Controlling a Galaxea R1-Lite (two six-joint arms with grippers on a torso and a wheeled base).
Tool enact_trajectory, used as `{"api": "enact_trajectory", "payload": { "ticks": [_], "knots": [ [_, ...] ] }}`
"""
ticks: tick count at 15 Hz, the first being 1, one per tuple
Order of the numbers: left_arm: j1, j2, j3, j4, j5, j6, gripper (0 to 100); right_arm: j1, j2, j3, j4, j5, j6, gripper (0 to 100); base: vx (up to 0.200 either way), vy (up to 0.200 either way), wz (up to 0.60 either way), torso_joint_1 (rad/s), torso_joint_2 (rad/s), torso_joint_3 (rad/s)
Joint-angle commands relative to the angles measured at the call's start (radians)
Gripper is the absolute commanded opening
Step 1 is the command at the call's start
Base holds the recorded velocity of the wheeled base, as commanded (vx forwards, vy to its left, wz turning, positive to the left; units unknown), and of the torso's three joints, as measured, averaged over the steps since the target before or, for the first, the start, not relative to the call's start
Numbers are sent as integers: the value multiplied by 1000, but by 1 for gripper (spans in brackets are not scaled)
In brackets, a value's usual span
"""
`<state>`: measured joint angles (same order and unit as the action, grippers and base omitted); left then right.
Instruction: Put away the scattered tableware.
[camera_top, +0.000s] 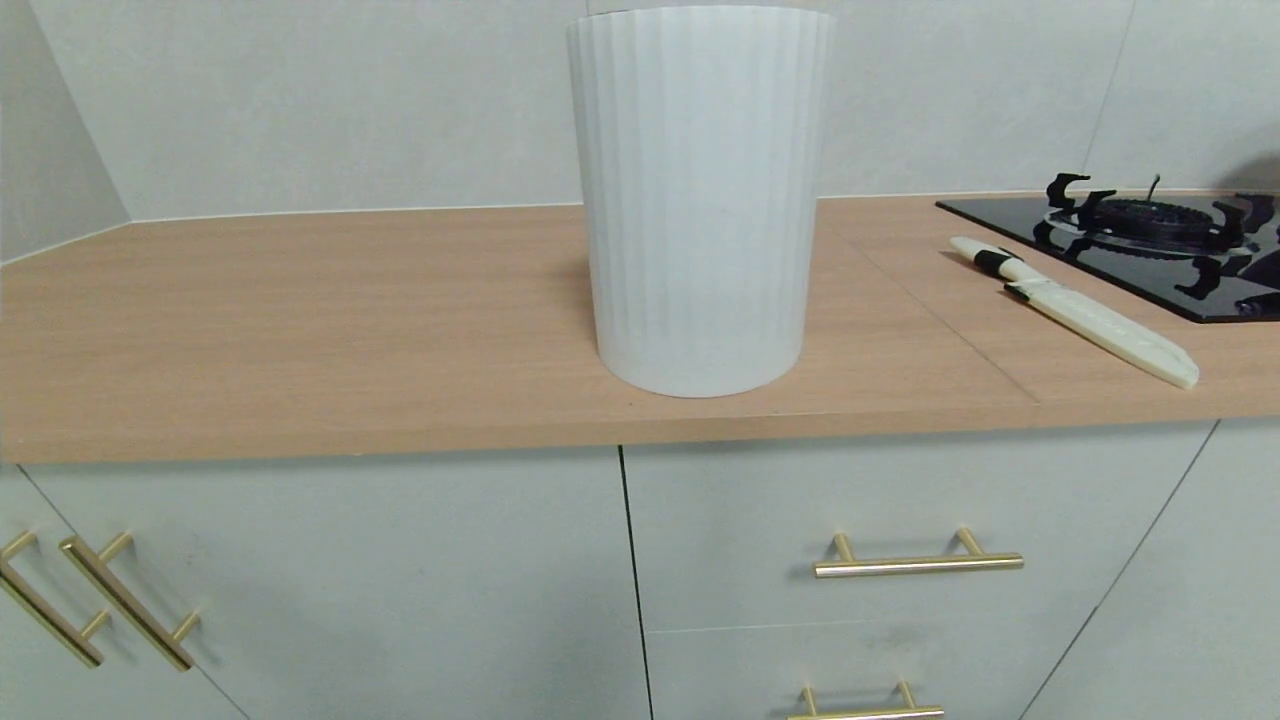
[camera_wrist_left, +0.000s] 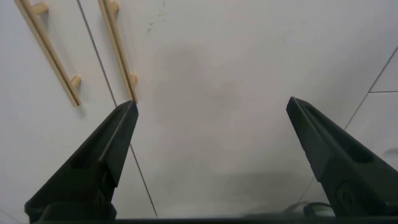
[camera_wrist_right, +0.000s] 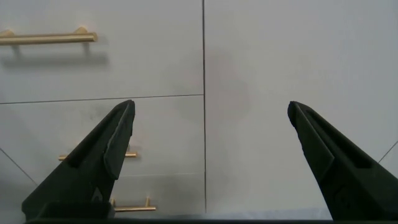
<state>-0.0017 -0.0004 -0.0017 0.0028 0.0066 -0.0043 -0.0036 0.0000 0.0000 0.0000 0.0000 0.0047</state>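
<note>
left pincer (camera_wrist_left: 211, 102) stood spread wide, its two dark fingers gripping nothing, in front of pale cabinet doors (camera_wrist_left: 217, 81) that carried two gold bar handles (camera_wrist_left: 51, 56). right pincer (camera_wrist_right: 211, 104) was spread just as wide and held nothing, facing drawer fronts (camera_wrist_right: 155, 62) with three gold bars, one of them partly hidden behind a finger.

in the head view, one wooden worktop (camera_top: 300, 330) ran across the middle of the frame. one tall white ribbed container (camera_top: 700, 200) stood upright at centre, its base just back from the front edge and its rim at the top of the frame. one knife (camera_top: 1075, 310), cream with black bands near one end, lay flat at centre right, well apart from the container. its banded end lay near the corner of the one black hob (camera_top: 1140, 225) at upper right, and its other end pointed toward the lower right, close to the worktop's front edge. a thin seam crossed the wood between container and knife.

open wood stretched from the container to the left edge of the frame, with a narrower open strip between container and knife. below the front edge, four gold handles showed: two at lower left, two at lower centre right.
</note>
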Motion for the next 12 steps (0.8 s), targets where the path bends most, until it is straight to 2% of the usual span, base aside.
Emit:
{"api": "enact_trajectory", "payload": {
  "ticks": [1,8,12],
  "knots": [
    [0,0,0,0,1,0,100,1,2,0,0,0,0,100,0,0,0,0,0,0],
    [0,0,0,0,1,0,100,1,2,0,0,0,0,100,0,0,0,0,0,0],
    [0,0,0,0,1,0,100,1,2,0,0,0,0,100,0,0,0,75,-215,-267]
  ]
}}
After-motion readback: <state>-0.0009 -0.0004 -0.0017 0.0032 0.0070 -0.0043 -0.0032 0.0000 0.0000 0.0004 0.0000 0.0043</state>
